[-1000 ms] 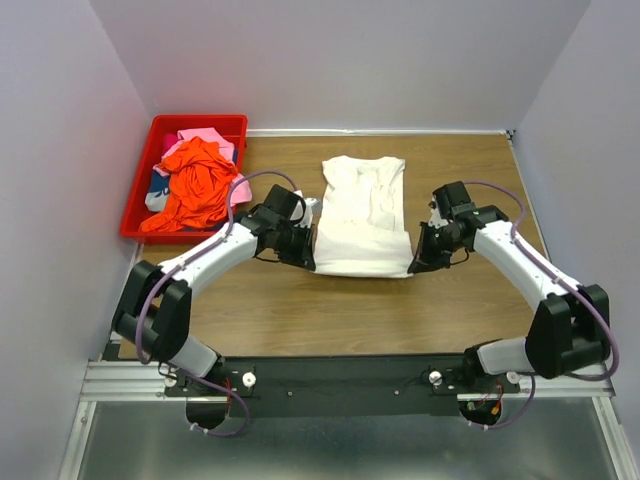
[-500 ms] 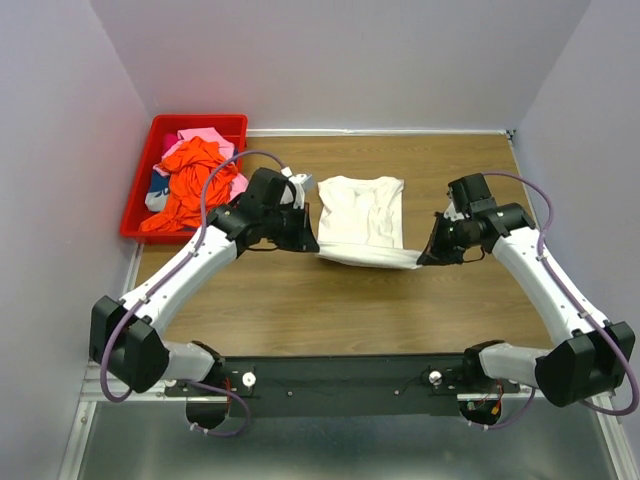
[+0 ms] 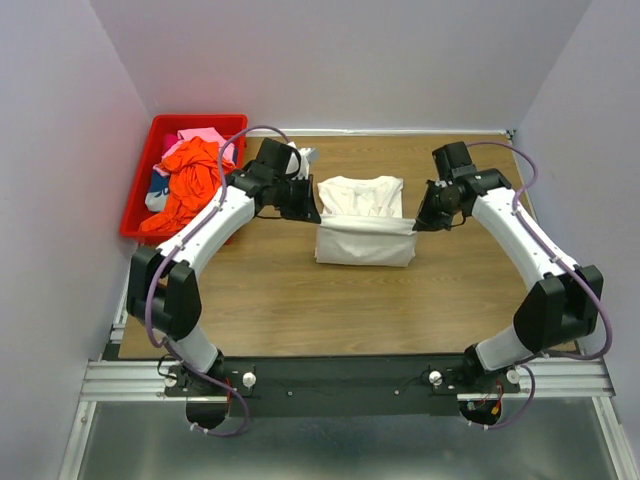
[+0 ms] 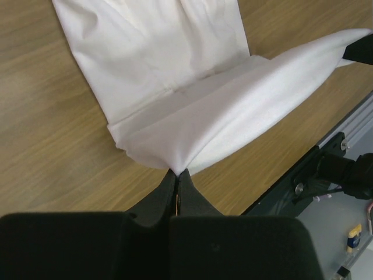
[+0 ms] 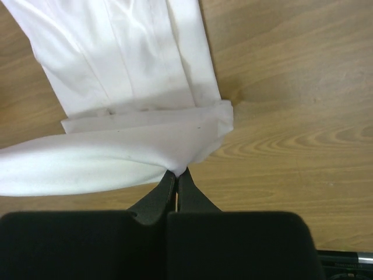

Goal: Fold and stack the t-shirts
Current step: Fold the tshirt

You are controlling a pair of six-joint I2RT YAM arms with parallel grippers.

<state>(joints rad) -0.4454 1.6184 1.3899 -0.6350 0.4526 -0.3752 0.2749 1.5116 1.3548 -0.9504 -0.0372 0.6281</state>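
A white t-shirt (image 3: 362,222) lies on the wooden table, its near hem lifted and carried back over itself. My left gripper (image 3: 312,213) is shut on the hem's left corner; the left wrist view shows the cloth (image 4: 192,111) pinched at the gripper (image 4: 176,171). My right gripper (image 3: 418,222) is shut on the hem's right corner, and the right wrist view shows the cloth (image 5: 128,146) held at the gripper (image 5: 176,171). The raised hem spans between both grippers above the shirt's lower part.
A red bin (image 3: 147,161) at the back left of the table (image 3: 300,300) holds an orange shirt (image 3: 192,180), a pink one and other clothes. Grey walls stand close on the left, back and right.
Both grippers have carried the white shirt's near hem up and toward the back, folding the lower part over the upper part. Both arms have reached farther from their bases.
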